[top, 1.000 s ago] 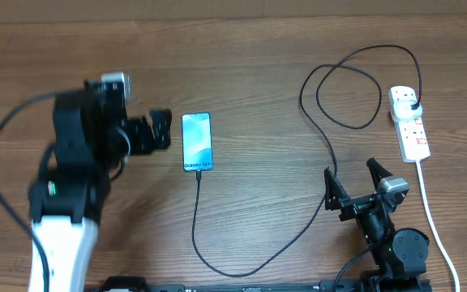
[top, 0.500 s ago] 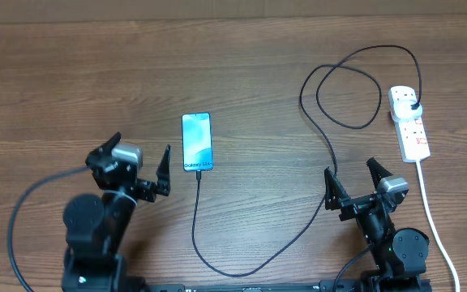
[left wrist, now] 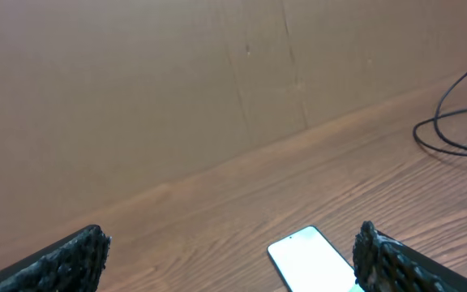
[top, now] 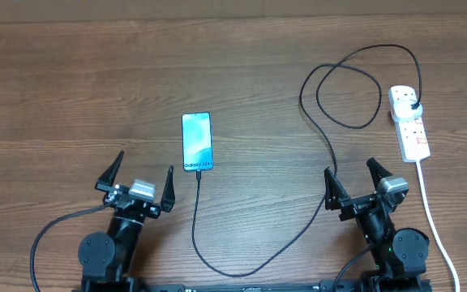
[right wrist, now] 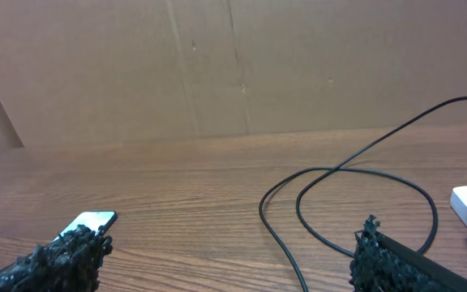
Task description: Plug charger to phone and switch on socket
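Note:
The phone [top: 197, 142] lies screen-up at the table's middle, its light blue screen lit; it also shows in the left wrist view [left wrist: 313, 261] and the right wrist view [right wrist: 90, 221]. The charger cable [top: 250, 264] runs from the phone's near end, curves along the front, then loops to a black plug [top: 413, 106] in the white socket strip [top: 409, 123]. My left gripper [top: 142, 175] is open and empty, near the front edge left of the phone. My right gripper [top: 351, 177] is open and empty, near the front right, beside the cable.
The strip's thick white cord [top: 432, 215] runs down the right side toward the front edge, past the right arm's base. A cardboard wall [right wrist: 233, 65] stands behind the table. A cable loop [right wrist: 355, 203] lies ahead of the right gripper.
The left arm has drawn back from beside the phone to the front edge and folded low, its gripper open. The right arm, phone and cable have not moved.

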Available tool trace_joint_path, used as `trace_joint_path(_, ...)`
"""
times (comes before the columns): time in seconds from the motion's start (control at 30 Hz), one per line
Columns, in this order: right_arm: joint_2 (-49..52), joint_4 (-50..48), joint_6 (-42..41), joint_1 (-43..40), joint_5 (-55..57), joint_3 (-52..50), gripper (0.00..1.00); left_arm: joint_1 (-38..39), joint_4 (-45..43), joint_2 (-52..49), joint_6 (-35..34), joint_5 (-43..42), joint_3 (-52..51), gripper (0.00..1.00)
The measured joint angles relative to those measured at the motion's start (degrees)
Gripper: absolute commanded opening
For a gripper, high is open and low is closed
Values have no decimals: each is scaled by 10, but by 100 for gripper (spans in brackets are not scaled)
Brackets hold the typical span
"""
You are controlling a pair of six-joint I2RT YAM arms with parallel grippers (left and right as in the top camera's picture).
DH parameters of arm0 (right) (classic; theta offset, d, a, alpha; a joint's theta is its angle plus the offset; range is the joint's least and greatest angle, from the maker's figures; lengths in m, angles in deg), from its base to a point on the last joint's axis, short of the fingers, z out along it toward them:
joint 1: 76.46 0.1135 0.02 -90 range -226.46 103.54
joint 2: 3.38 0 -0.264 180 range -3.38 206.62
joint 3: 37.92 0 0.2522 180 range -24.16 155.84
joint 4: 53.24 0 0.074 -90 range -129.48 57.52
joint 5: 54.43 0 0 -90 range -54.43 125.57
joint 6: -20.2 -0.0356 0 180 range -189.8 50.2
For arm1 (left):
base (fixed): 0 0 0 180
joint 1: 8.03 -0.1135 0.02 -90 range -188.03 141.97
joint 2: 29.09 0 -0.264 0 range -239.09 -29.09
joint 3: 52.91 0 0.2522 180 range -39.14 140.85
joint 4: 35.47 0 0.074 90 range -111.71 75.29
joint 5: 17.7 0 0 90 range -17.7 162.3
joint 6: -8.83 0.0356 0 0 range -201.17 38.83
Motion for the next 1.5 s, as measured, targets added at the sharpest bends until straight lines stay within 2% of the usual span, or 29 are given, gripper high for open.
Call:
trace_joint_path(0.23, 0, 0, 0, 0, 0, 0, 100, 0, 3, 39, 17, 4, -39, 100)
trace_joint_path(0.57, 0, 0, 0, 0, 0, 0, 100, 0, 99, 93, 24, 8, -49, 100)
trace_joint_path(1.5, 0, 0, 0, 0, 0, 0, 100, 0, 99, 97, 23, 8, -49, 100)
